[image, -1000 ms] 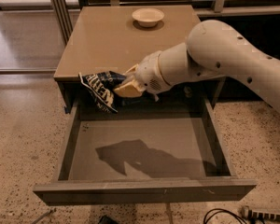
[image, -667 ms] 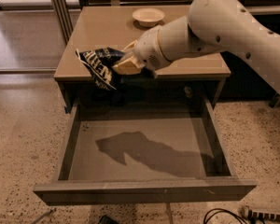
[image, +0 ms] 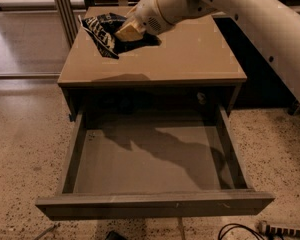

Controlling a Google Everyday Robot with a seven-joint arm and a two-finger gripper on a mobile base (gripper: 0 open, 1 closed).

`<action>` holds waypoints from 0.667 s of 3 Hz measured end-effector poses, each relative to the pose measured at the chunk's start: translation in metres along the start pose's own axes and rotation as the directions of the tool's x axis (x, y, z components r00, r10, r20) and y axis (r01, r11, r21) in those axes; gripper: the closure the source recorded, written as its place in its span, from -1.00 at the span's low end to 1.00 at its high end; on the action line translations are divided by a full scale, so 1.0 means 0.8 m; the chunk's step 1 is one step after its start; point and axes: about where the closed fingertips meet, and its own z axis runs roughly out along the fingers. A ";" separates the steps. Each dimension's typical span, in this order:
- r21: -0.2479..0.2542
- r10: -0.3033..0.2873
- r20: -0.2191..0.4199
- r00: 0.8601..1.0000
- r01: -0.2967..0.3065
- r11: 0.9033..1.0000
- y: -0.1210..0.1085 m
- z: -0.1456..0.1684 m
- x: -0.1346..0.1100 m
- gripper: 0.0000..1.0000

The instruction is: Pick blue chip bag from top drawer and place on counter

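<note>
Tan counter [image: 190,54] above open top drawer [image: 150,204]: hand [image: 127,31] grasping blue chip bag [image: 102,31] (white lettering unreadable) at back-left.

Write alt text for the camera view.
The gripper, jaws closed on the blue chip bag, holds it over the far left corner of the counter. Below, the top drawer stands pulled open.

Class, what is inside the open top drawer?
Only a shadow on the top drawer floor; its back, under the counter, is hidden. The gripper holds the blue chip bag over the counter.
</note>
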 end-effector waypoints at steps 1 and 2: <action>0.000 0.000 0.000 1.000 0.000 1.000 0.000 0.000 0.000 1.00; -0.003 0.011 -0.010 1.000 -0.011 1.000 -0.023 0.018 0.016 1.00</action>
